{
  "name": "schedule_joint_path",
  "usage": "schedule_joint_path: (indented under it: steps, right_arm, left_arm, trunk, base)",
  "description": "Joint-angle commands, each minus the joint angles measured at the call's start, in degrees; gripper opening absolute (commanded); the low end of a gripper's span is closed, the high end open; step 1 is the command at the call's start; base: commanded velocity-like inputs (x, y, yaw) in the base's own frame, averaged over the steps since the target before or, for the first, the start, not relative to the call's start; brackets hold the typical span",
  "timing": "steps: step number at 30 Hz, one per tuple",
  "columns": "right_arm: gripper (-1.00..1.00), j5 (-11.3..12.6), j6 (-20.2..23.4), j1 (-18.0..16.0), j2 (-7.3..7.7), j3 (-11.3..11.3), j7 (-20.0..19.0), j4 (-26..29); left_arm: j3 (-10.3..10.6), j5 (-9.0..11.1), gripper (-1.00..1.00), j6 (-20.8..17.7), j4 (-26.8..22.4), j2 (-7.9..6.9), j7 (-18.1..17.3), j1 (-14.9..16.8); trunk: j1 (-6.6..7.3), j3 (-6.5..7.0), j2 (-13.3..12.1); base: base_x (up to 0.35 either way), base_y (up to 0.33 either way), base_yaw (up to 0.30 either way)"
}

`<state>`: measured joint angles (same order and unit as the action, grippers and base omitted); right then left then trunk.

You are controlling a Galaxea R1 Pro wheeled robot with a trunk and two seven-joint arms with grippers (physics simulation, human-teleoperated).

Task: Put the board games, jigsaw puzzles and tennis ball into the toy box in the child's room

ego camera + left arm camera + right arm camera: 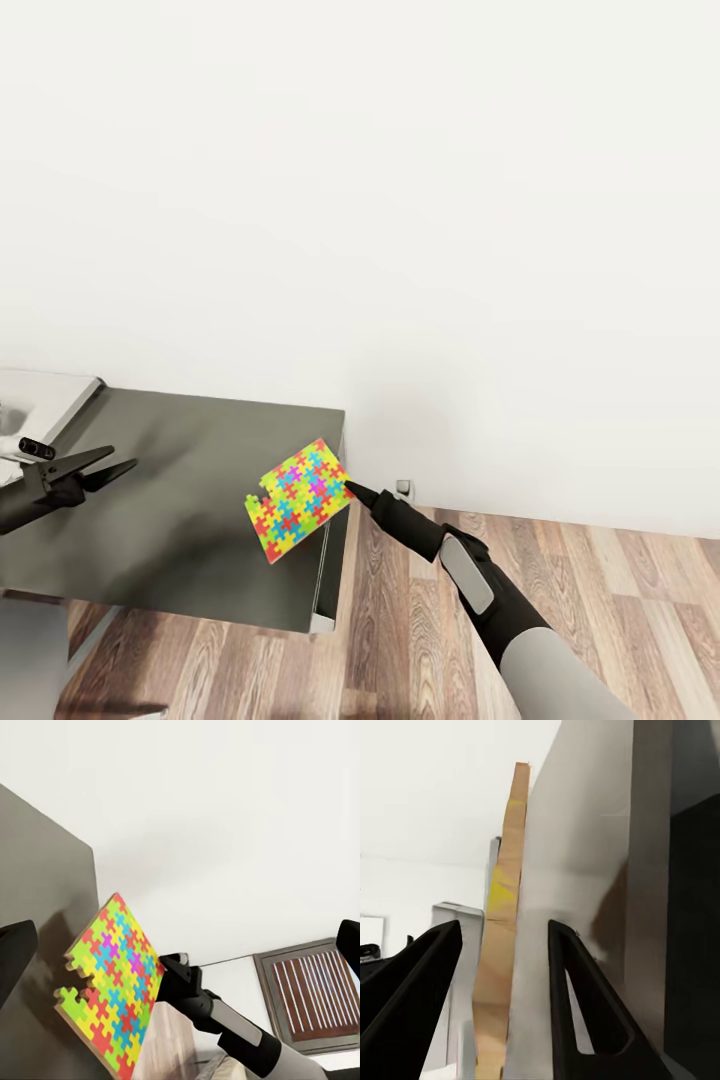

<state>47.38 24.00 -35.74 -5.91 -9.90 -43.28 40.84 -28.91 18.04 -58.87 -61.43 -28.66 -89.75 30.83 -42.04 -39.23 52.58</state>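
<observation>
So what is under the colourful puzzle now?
The puzzle, gripped at its edge by the right tool, hangs tilted over the dark table. Its underside is hidden.

A plain white wall meets wood-plank flooring, with a wall socket low down.

multicoloured jigsaw puzzle tilted above dark table

Head camera high, facing down over dark table and wall, wrist cameras close, all sharing jigsaw puzzle
</observation>
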Motion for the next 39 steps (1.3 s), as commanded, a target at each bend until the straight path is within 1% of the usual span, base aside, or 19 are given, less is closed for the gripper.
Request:
schedule_joint_path:
  steps: [1,7,11,12,14,15,16,19,23,26,31,39]
  right_arm:
    - [-1.0,0.7,0.5,0.0,0.0,0.0,0.0,0.0]
    - [-1.0,1.1,0.4,0.0,0.08,0.6,-1.1,0.0]
    - [-1.0,1.7,0.4,0.0,0.33,1.4,-3.0,0.0]
    - [-1.0,1.8,0.8,0.3,-0.01,1.7,-3.4,0.4]
    - [-1.0,1.7,0.4,0.3,-0.66,1.8,-3.3,1.0]
    - [-1.0,1.7,0.4,0.3,-0.67,1.8,-3.3,1.3]
    - [-1.0,1.7,0.3,0.2,-0.69,1.8,-3.3,1.7]
    - [-1.0,1.8,-0.7,0.1,-0.74,1.9,-3.3,0.7]
    - [-1.0,2.0,-2.0,0.1,-0.56,1.9,-3.3,0.2]
    - [-1.0,2.0,-3.0,0.1,-0.52,1.9,-3.3,0.1]
    - [-1.0,1.9,-3.4,0.1,-0.55,1.5,-3.3,0.1]
    - [-1.0,1.7,-3.5,0.1,-0.52,1.4,-3.3,2.2]
  left_arm:
    - [0.0,-0.1,1.0,-0.6,0.0,-0.04,-0.3,0.0]
    - [0.1,-0.2,1.0,-0.6,0.0,0.07,-0.3,0.0]
    - [0.1,-0.2,1.0,-0.5,0.0,0.09,-0.3,0.0]
    - [0.4,-0.5,1.0,-0.6,-0.3,-0.24,0.1,0.4]
    - [1.1,-1.2,1.0,-0.5,-0.8,0.35,0.2,1.0]
    - [1.4,-1.2,1.0,-0.5,-0.8,0.35,0.2,1.3]
    - [1.7,-1.0,1.0,-0.5,-0.6,0.53,0.0,1.0]
    - [1.0,-0.6,1.0,-0.5,0.2,1.49,-0.3,0.0]
    - [2.3,-0.6,1.0,-0.4,0.4,1.87,-0.3,-1.3]
    - [3.1,-0.6,1.0,-0.4,0.4,1.92,-0.3,-1.4]
    - [3.2,-0.6,1.0,-0.3,0.4,1.88,-0.3,-1.4]
    - [2.8,-0.6,1.0,-0.2,-0.1,1.7,-0.3,-1.4]
  trunk:
    - [0.22,0.14,-0.4]
    - [1.54,1.22,-2.8]
    - [2.42,1.94,-4.4]
    - [2.41,1.93,-4.4]
    - [2.41,1.93,-4.4]
    - [2.41,1.93,-4.4]
    - [2.41,1.93,-4.4]
    - [2.41,1.93,-4.4]
    - [2.41,1.93,-4.4]
    - [2.41,1.93,-4.4]
    - [2.41,2.01,-4.4]
    - [2.41,2.68,-4.4]
  base:
    - [0.0,0.0,0.0]
    - [0.0,0.0,0.0]
    - [0.0,0.0,0.0]
    - [0.0,0.0,0.0]
    - [0.0,0.0,0.0]
    - [0.0,0.0,0.0]
    - [0.0,0.0,0.0]
    - [0.0,0.0,0.0]
    - [0.0,0.0,0.0]
    - [0.0,0.0,0.0]
    - [0.0,0.0,0.0]
    - [0.0,0.0,0.0]
